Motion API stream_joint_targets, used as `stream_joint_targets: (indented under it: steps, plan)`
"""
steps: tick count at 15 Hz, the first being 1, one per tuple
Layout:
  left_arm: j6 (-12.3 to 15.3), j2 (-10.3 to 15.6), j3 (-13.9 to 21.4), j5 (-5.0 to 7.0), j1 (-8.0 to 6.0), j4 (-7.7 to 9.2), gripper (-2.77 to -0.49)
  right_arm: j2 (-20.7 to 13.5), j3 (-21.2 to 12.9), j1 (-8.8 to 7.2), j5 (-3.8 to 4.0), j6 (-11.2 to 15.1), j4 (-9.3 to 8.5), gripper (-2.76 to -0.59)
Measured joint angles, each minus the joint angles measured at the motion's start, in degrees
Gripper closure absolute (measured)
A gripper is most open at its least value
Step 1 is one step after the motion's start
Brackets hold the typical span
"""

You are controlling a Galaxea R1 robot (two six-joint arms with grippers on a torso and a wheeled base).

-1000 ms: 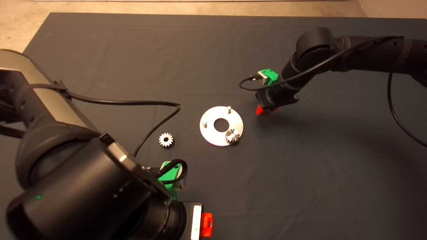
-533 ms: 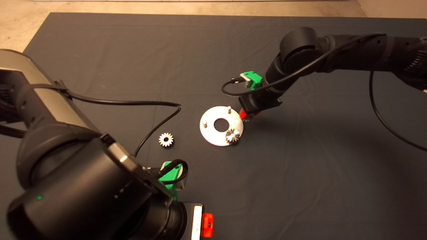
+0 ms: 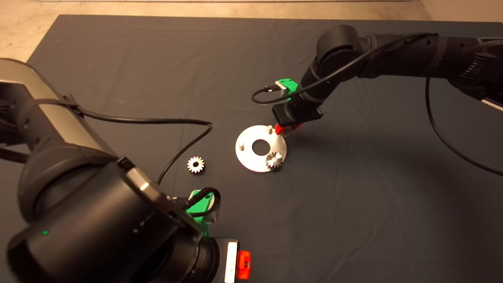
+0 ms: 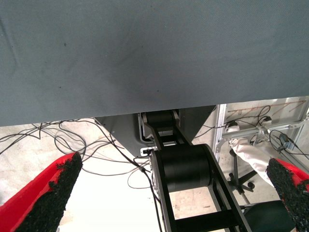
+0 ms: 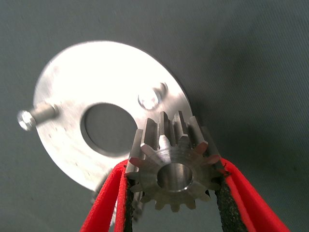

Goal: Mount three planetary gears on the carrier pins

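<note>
The right tool (image 3: 283, 129) pinches a gear (image 5: 175, 166) by its teeth, bore facing down, so the hole can drop over a pin; it hangs at the disc's (image 3: 251, 162) far rim, just beside the bare pin (image 3: 269, 127) there. In the right wrist view the gear sits close to that pin (image 5: 149, 99) but not yet centred on it, I judge. A second bare pin (image 3: 241, 147) stands across the centre hole, one gear (image 3: 274, 160) is already seated at the near rim, and a third gear (image 3: 195, 164) lies loose on the mat (image 3: 118, 59), well apart. The left tool (image 4: 166, 193) waits at the tabletop's near edge, fingers spread wide and empty. Open mat surrounds the disc.
</note>
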State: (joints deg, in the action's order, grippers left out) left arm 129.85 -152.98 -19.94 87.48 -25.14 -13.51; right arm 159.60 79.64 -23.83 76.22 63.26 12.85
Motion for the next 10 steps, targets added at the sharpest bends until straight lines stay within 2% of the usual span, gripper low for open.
stream_joint_targets:
  steps: [2,6,10]
  plan:
    - [0.01,0.0,0.0,0.0,0.0,-0.01,-2.77,1.38,1.65,0.0,0.02,-0.02,0.01,-0.94]
    - [0.01,0.0,0.0,0.0,0.02,0.0,-2.77,3.24,2.66,-0.23,-0.01,-0.06,-0.04,-0.94]
    - [0.01,-0.02,0.0,0.0,0.0,0.0,-2.77,3.28,2.99,-0.48,0.05,-0.18,-0.06,-0.94]
